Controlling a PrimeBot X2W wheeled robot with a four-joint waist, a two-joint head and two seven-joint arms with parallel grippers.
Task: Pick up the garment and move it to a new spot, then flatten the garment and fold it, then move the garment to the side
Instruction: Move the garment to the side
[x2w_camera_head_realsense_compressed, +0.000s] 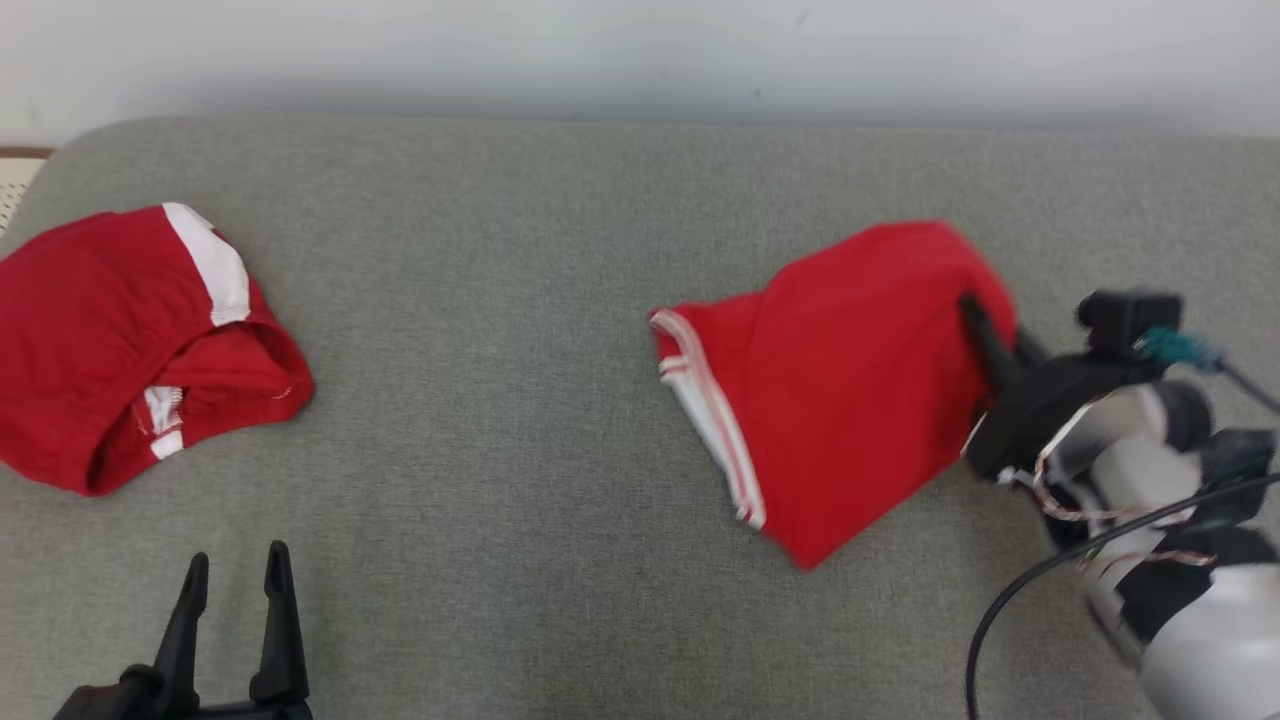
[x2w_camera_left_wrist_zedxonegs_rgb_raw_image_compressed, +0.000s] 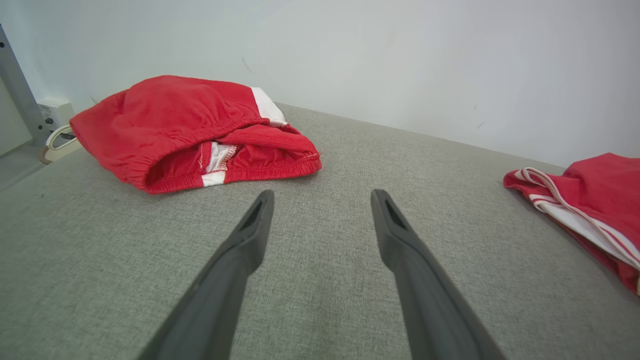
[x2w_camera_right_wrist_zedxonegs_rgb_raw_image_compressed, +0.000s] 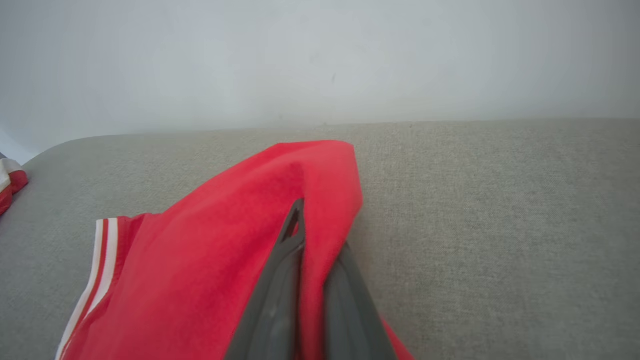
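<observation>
A red garment (x2w_camera_head_realsense_compressed: 840, 380) with white striped trim lies on the grey cushion (x2w_camera_head_realsense_compressed: 520, 400), right of centre, its right edge pulled up. My right gripper (x2w_camera_head_realsense_compressed: 985, 335) is shut on that raised edge; in the right wrist view the red cloth (x2w_camera_right_wrist_zedxonegs_rgb_raw_image_compressed: 240, 260) is pinched between the two dark fingers (x2w_camera_right_wrist_zedxonegs_rgb_raw_image_compressed: 280, 280) and drapes over them. My left gripper (x2w_camera_head_realsense_compressed: 235, 580) stands open at the lower left, above bare cushion, with nothing between its fingers (x2w_camera_left_wrist_zedxonegs_rgb_raw_image_compressed: 240, 250). The garment's striped hem (x2w_camera_left_wrist_zedxonegs_rgb_raw_image_compressed: 575, 215) shows at the right of the left wrist view.
A second red garment (x2w_camera_head_realsense_compressed: 130, 340) with white panels lies crumpled at the far left of the cushion, also seen as a bunched red garment (x2w_camera_left_wrist_zedxonegs_rgb_raw_image_compressed: 190, 130) ahead of my left gripper. A pale wall (x2w_camera_head_realsense_compressed: 640, 50) runs behind the cushion. A cable (x2w_camera_head_realsense_compressed: 1010, 600) trails from my right arm.
</observation>
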